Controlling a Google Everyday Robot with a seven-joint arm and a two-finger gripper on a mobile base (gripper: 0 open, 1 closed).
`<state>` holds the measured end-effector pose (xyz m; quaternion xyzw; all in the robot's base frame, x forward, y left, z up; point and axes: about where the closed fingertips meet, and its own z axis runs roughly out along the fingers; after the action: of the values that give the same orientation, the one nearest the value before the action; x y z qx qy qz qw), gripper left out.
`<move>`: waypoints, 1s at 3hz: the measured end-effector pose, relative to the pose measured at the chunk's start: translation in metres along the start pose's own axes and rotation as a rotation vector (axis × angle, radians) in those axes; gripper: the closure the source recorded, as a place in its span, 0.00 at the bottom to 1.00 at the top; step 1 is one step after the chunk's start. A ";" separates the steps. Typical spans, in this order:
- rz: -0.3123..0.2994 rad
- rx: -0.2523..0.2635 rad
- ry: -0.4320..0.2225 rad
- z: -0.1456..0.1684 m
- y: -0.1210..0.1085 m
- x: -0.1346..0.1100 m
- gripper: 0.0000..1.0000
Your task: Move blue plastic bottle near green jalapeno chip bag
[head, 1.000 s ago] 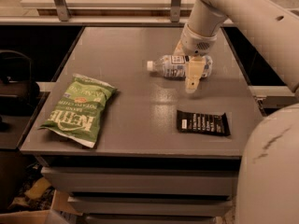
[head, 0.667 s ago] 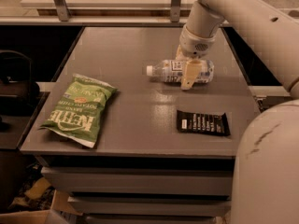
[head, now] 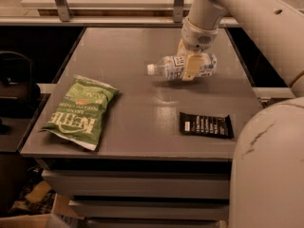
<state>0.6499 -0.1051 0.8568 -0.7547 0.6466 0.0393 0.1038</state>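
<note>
A flat grey-brown rectangular table [head: 142,103] is seen from above, and a bulky cream-white robot arm [head: 247,13] is stretched over its far right part. A crinkled green "Kettle" jalapeno chip bag [head: 80,112] is laid flat near the table's front left corner. A flat black snack wrapper [head: 206,125] is laid near the front right. A small clear plastic bottle with a white cap and pale blue label [head: 166,66] is held on its side (cap pointed toward the bag's side), well apart from the bag and seemingly just off the tabletop. The tan two-finger gripper [head: 186,72] is clamped across the bottle's middle.
</note>
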 end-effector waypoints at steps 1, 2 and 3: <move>-0.014 0.061 -0.005 -0.022 -0.013 -0.004 1.00; -0.014 0.063 -0.005 -0.022 -0.014 -0.004 1.00; -0.029 0.077 -0.011 -0.020 -0.020 -0.010 1.00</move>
<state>0.6661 -0.0969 0.8803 -0.7592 0.6361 0.0169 0.1369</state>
